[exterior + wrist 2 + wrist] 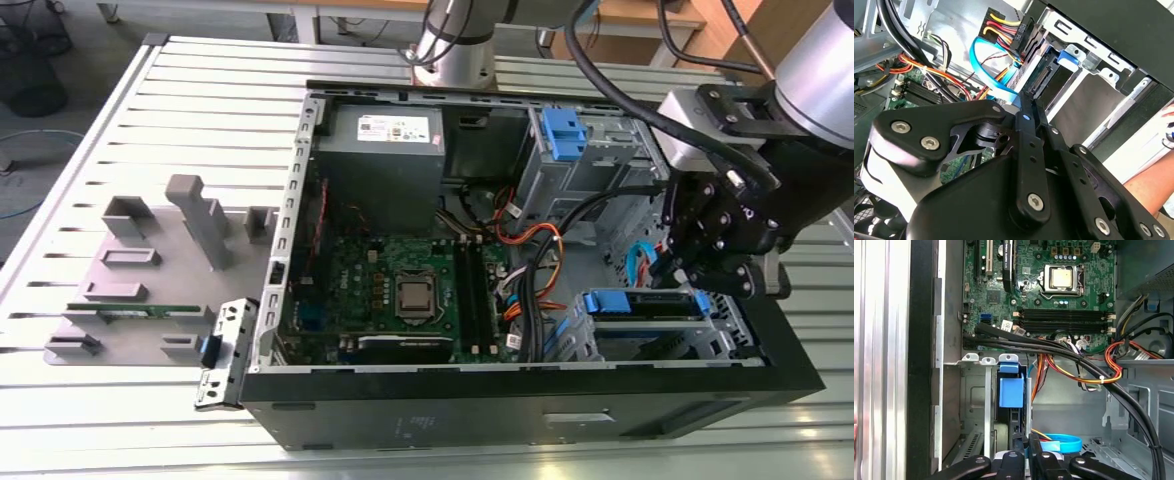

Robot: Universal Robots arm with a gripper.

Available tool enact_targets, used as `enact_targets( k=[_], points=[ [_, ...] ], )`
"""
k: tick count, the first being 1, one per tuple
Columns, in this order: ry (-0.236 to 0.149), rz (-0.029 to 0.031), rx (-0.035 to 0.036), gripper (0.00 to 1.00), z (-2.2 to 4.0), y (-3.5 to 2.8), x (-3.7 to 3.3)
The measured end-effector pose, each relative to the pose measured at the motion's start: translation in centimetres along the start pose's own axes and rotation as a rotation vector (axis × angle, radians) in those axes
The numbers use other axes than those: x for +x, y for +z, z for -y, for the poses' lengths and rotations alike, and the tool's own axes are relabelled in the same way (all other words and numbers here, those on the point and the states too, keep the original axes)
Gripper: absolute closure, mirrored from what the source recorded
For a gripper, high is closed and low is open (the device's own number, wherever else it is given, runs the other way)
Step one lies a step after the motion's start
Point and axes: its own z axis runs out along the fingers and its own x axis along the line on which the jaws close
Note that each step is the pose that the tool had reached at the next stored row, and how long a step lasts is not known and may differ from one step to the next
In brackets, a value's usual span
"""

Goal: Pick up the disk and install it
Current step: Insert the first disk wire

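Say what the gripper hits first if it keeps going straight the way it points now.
Probably the disk with the blue rail, sitting in the drive cage straight ahead of the gripper. Depth is hard to judge.

The open computer case lay on the slatted table. Inside it the motherboard sat toward the exterior view's left, the drive cage toward its right. The disk sat in that cage, with the gripper just above it.
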Motion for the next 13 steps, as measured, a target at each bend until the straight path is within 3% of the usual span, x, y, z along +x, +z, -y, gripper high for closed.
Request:
enact_targets(
  k=[13],
  points=[
    [-0.005, -0.0009, 0.0001, 0.84, -0.07, 0.6, 0.48]
  ],
)
